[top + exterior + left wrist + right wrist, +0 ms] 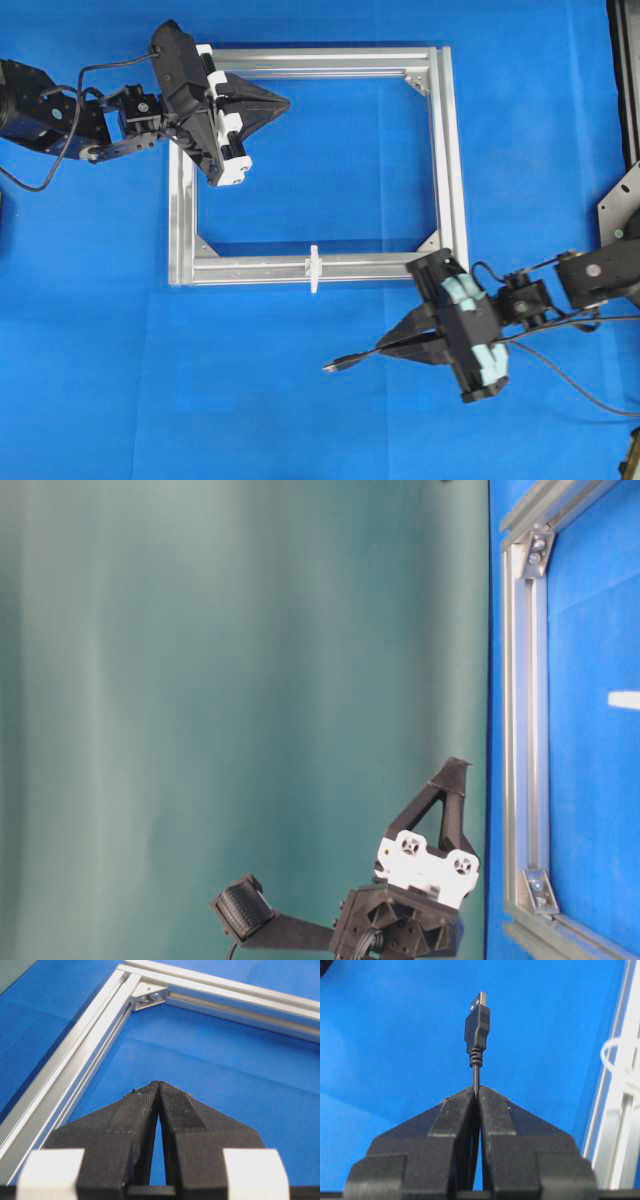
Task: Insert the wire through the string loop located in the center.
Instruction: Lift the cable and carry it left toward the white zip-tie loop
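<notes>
Closest in the right wrist view, the right gripper (476,1091) is clenched on the wire (477,1027), pinching the thin black cable just behind its plug, so that the small black plug with a metallic tip sticks out straight ahead of the fingertips. Held this short, the free end looks rigid enough to aim; the cable itself is probably light and limp, and a grip further back would likely let the plug droop and wander. In the overhead view the right gripper (415,336) hovers over bare blue table (300,420) just outside the lower right corner of the silver aluminium frame (445,150), with the plug (335,365) pointing toward the left of that view and the rest of the cable trailing back past the arm. Further on, the string loop (314,268), a tiny white upright tie, crosses the middle of the frame's lower bar; at the right edge of the right wrist view it shows as a thin pale ring (620,1057). It looks flimsy and may well bend aside if the plug strikes its rim. Open table lies all along the outside of that bar, giving clear room to line up; the bar's metal edge beside the loop is the thing to avoid. Farthest away, the left gripper (283,100) is closed on nothing, hanging just inside the frame's upper left corner, well apart from the loop.
</notes>
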Robot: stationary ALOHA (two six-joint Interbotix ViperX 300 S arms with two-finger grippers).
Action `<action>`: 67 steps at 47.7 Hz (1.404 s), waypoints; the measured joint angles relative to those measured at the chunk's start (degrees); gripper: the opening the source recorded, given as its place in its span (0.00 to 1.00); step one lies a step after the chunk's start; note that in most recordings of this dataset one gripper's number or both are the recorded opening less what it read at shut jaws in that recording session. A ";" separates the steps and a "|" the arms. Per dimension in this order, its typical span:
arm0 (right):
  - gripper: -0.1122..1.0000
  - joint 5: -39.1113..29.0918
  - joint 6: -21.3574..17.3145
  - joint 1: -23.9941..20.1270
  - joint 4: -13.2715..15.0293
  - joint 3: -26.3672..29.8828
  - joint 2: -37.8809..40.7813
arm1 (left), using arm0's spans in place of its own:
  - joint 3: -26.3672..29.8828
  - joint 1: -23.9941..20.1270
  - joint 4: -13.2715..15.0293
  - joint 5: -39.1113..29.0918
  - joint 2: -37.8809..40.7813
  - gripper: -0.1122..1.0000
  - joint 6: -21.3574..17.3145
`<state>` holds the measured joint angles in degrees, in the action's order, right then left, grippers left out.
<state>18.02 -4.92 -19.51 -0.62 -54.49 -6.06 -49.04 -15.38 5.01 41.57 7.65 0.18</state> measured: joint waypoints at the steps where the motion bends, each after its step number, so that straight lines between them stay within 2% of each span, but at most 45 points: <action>1: 0.08 -0.09 0.00 0.00 0.00 -0.35 -0.35 | 0.00 0.00 0.00 0.00 0.00 0.10 0.00; 20: 0.08 0.00 0.00 0.70 0.00 -2.90 -2.64 | 0.00 0.18 0.00 0.00 0.00 0.10 0.00; 41: 0.08 1.76 0.00 11.43 -0.09 -4.31 -1.85 | 0.00 0.62 0.09 0.09 0.00 0.10 0.00; 51: 0.08 1.93 0.00 13.89 -0.09 -4.39 -0.88 | 0.00 0.62 0.00 0.00 0.00 0.10 0.00; 67: 0.08 2.02 0.00 14.06 -0.09 -4.39 -0.70 | 0.00 0.62 0.00 0.00 0.00 0.10 0.00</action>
<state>20.04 -4.92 -5.45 -0.70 -58.89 -6.77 -49.04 -14.77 5.01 41.57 7.65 0.18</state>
